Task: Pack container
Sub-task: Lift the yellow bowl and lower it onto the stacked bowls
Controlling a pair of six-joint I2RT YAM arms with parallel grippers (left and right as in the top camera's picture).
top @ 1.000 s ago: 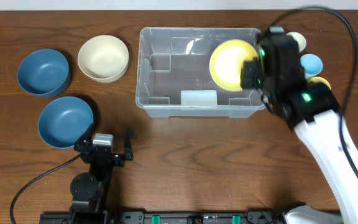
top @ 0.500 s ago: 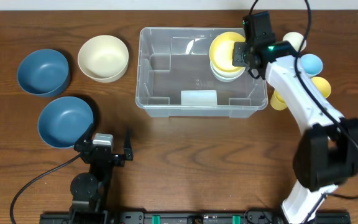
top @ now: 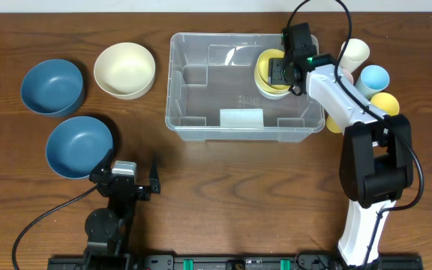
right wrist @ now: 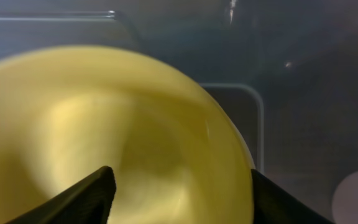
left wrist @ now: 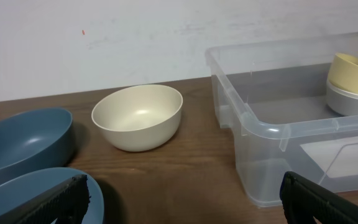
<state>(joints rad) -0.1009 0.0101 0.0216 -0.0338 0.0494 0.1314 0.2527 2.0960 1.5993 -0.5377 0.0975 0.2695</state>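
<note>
The clear container [top: 208, 94] stands at the middle back of the table. In its right end a yellow bowl [top: 261, 72] sits nested on a white bowl [top: 273, 94]. My right gripper [top: 282, 72] is low over the yellow bowl and open. In the right wrist view its fingers [right wrist: 89, 198] stand wide apart either side of the bowl's [right wrist: 123, 130] right rim, not pressing it. My left gripper [top: 130, 182] rests open near the front left. Nothing is between its fingers [left wrist: 55, 198], and it faces the container [left wrist: 253, 134].
A cream bowl [top: 124, 69] and two blue bowls [top: 52, 86] [top: 79, 145] sit left of the container. Right of it stand a cream cup [top: 355, 51], a light blue cup [top: 374, 76] and a yellow cup [top: 385, 103].
My right arm has swung in over the container's right end, set the yellow bowl down on the white bowl, and its jaws have parted. The left arm has not moved.
</note>
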